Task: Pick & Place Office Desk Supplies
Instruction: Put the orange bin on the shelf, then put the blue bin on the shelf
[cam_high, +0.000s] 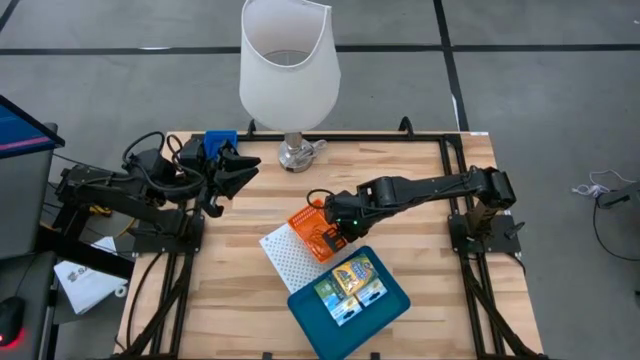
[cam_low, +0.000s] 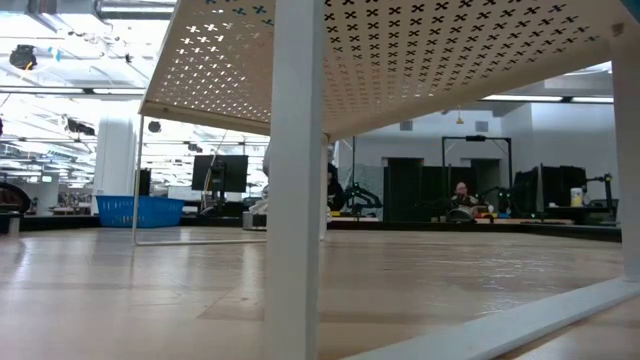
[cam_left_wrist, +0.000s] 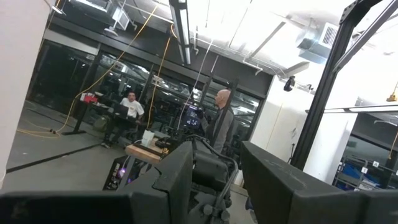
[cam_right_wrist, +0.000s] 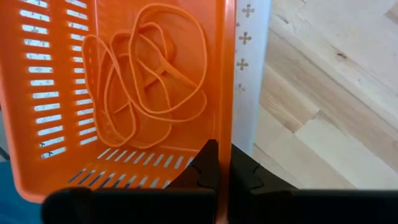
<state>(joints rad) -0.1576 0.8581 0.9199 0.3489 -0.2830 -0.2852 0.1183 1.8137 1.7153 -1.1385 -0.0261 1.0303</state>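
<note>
An orange slotted basket (cam_high: 312, 232) sits over the far corner of a white perforated stand (cam_high: 283, 258) at mid-table. Several orange rubber bands (cam_right_wrist: 149, 74) lie tangled in the basket (cam_right_wrist: 124, 93). My right gripper (cam_high: 338, 218) is shut at the basket's side wall (cam_right_wrist: 219, 167). About four colourful printed packs (cam_high: 350, 280) lie in a blue tray (cam_high: 392, 300) near the front edge. My left gripper (cam_high: 235, 170) hangs raised at the far left, open and with nothing between its fingers (cam_left_wrist: 217, 155). My right gripper pinches the basket's side wall at its rim (cam_right_wrist: 230, 134) between its two fingers, one inside the basket and one outside. The fingers come steeply from above. Whether the basket rests on the white stand or hangs just clear of it, I cannot tell.
A big white lamp (cam_high: 288, 65) stands at the table's far edge, its metal base (cam_high: 295, 152) close to both arms. The low view looks out from under the white stand (cam_low: 290, 200). People sit and stand in the room beyond. Bare wood (cam_high: 230, 290) lies at the near left.
</note>
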